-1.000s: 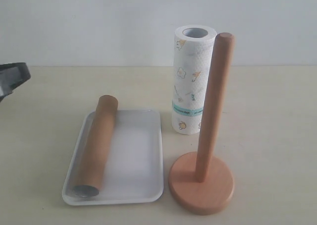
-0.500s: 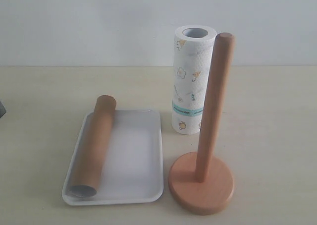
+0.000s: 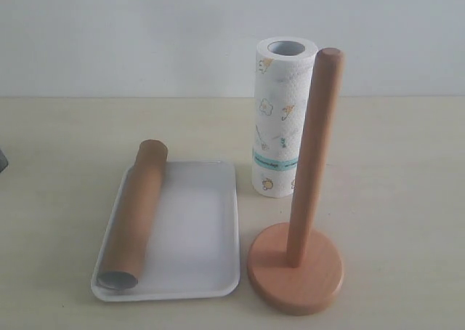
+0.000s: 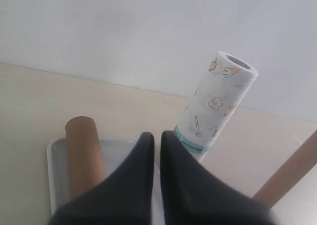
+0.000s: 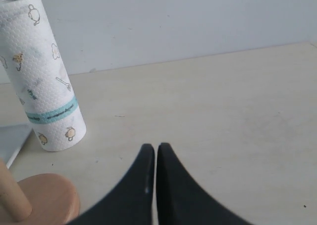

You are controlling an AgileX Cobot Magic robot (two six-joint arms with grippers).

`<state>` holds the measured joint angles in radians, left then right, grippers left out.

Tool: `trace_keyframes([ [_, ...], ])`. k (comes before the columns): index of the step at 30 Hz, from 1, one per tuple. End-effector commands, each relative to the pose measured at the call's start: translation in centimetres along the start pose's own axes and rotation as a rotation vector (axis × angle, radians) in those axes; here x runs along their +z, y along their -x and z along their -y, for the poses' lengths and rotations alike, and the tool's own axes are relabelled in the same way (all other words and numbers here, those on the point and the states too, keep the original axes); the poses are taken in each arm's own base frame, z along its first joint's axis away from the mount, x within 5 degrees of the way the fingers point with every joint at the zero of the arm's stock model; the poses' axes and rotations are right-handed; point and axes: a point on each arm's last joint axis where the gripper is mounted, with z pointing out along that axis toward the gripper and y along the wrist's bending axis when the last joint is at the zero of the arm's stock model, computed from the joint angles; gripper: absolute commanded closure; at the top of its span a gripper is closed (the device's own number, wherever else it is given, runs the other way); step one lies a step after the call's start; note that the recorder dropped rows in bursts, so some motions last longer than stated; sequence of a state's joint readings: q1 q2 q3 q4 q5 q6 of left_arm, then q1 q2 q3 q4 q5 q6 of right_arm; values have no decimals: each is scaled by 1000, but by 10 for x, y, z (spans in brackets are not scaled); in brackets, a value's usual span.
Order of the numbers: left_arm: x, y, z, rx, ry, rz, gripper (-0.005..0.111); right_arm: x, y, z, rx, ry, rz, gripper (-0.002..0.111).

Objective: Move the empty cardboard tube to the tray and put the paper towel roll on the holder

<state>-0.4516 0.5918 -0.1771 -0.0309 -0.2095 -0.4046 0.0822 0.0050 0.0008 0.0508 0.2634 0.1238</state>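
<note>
The empty cardboard tube (image 3: 136,214) lies lengthwise along the left side of the white tray (image 3: 197,232). By the tray's back right corner, the paper towel roll (image 3: 280,119) stands upright on the table, apart from the holder (image 3: 313,152), whose dowel is bare. From the left wrist view, my left gripper (image 4: 157,138) is shut and empty, short of the tray (image 4: 56,168), with the tube (image 4: 84,153) to one side and the roll (image 4: 218,101) beyond. My right gripper (image 5: 156,148) is shut and empty over bare table, away from the roll (image 5: 43,76) and the holder base (image 5: 49,197).
The beige table (image 3: 392,170) runs back to a pale wall (image 3: 145,32). Only a dark sliver of the left arm (image 3: 2,160) shows at the exterior view's left edge. The right arm is outside that view.
The left gripper has drawn back out of the exterior view's left edge. The tube has rolled slightly toward the tray's left rim.
</note>
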Motion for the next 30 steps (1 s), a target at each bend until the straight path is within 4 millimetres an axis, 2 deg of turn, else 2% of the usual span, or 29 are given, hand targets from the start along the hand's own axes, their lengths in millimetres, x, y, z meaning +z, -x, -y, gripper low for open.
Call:
trace_keyframes([
  [1,-23,4,2,67,-21,52,103,0,2,0,-2,-1,18,107],
  [5,-48,4,2,67,-41,87,103,0,2,0,-2,-1,18,107],
  [12,-55,-28,-18,22,-5,177,103,0,2,0,-2,-1,18,107],
  [17,-61,-30,-27,-10,118,246,103,0,2,0,-2,-1,18,107],
  [18,-63,-29,-29,28,157,260,103,0,2,0,-2,-1,18,107],
  [21,-63,-34,-34,135,239,204,103,0,2,0,-2,-1,18,107],
  [24,-64,-48,-43,299,344,16,103,0,2,0,-2,-1,18,107],
  [26,-64,-54,-46,305,371,-58,103,0,2,0,-2,-1,18,107],
  [30,-65,-54,-46,304,374,-58,103,0,2,0,-2,-1,18,107],
])
